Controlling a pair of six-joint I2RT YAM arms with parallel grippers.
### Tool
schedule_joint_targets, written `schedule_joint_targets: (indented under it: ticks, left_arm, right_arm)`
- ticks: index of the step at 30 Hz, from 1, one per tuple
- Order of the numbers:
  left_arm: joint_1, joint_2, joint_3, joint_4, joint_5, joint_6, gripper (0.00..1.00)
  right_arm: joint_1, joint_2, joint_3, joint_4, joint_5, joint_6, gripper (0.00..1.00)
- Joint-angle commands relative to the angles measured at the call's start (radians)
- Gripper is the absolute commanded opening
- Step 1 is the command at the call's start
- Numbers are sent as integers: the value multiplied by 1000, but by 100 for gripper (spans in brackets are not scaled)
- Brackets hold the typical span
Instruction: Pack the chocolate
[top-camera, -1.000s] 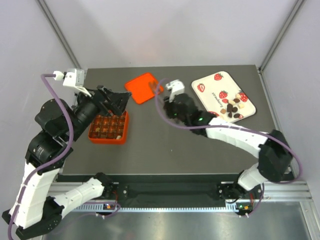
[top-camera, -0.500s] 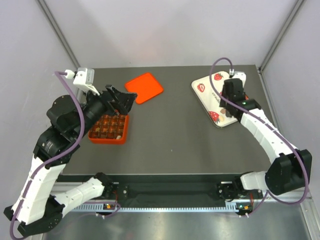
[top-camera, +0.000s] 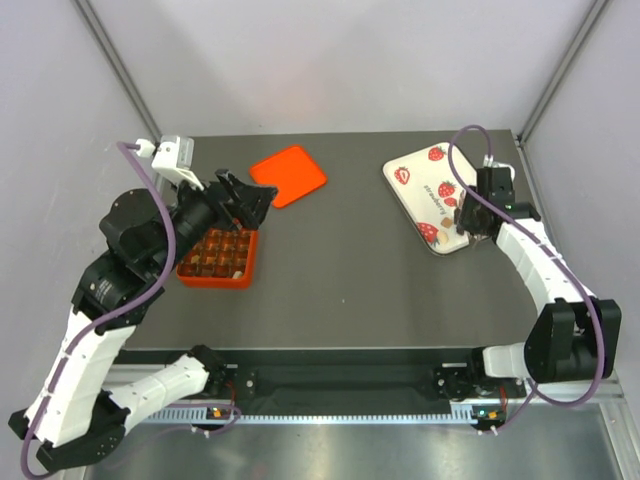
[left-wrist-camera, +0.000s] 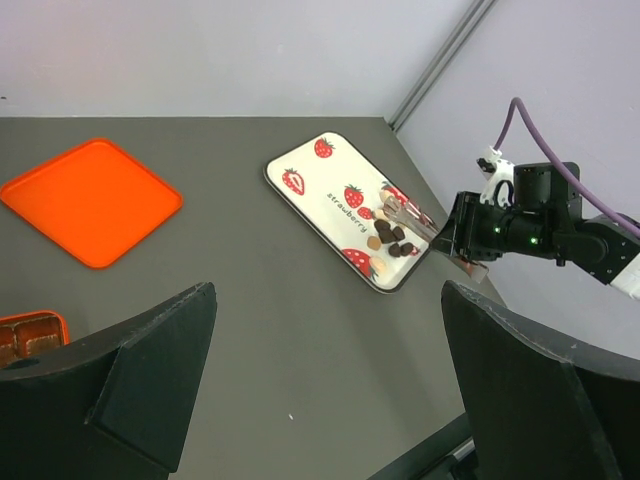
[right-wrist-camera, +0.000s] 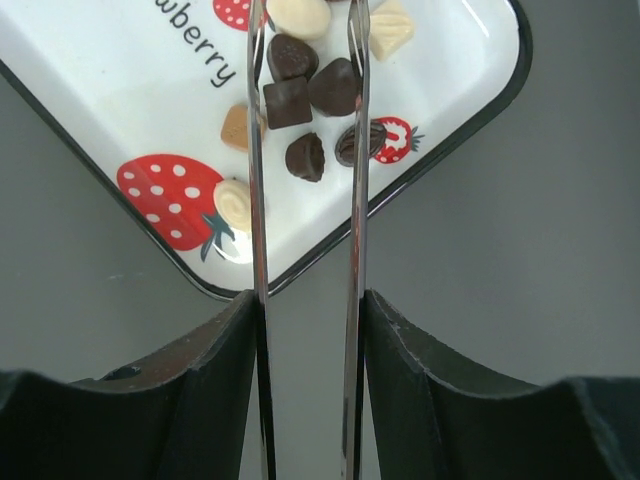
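Grey tabletop: right gripper grips tweezers, prongs parted over chocolate to grab one; left gripper waits wide open, empty.

Table lies open between box and tray; chocolates cluster, apparently touching.

The compartment box sits on the left part of the surface, with chocolates in its cells. The flat lid lies behind it and a little to the right, apart from it. The tray lies at the far right, well apart from both. The chocolate is clustered on the tray near its right near corner. The left gripper hangs above the box's far edge, between box and lid. The right gripper is just off that tray corner. The tweezers between its jaws reach in over the rim, one arm on each side of the cluster.
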Motion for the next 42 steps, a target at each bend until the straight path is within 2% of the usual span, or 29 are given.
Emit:
schedule_joint_targets:
  ticks: [1, 21, 42]
  left_arm:
    - [3, 10, -2, 59, 15, -4, 99]
    - [3, 10, 4, 53, -5, 9, 99]
    - [3, 3, 6, 54, -14, 9, 99]
  right_arm:
    - [-32, 17, -3, 27, -43, -1, 45]
    - [-53, 165, 23, 123, -89, 21, 44]
    - [-23, 96, 59, 155, -145, 2, 37]
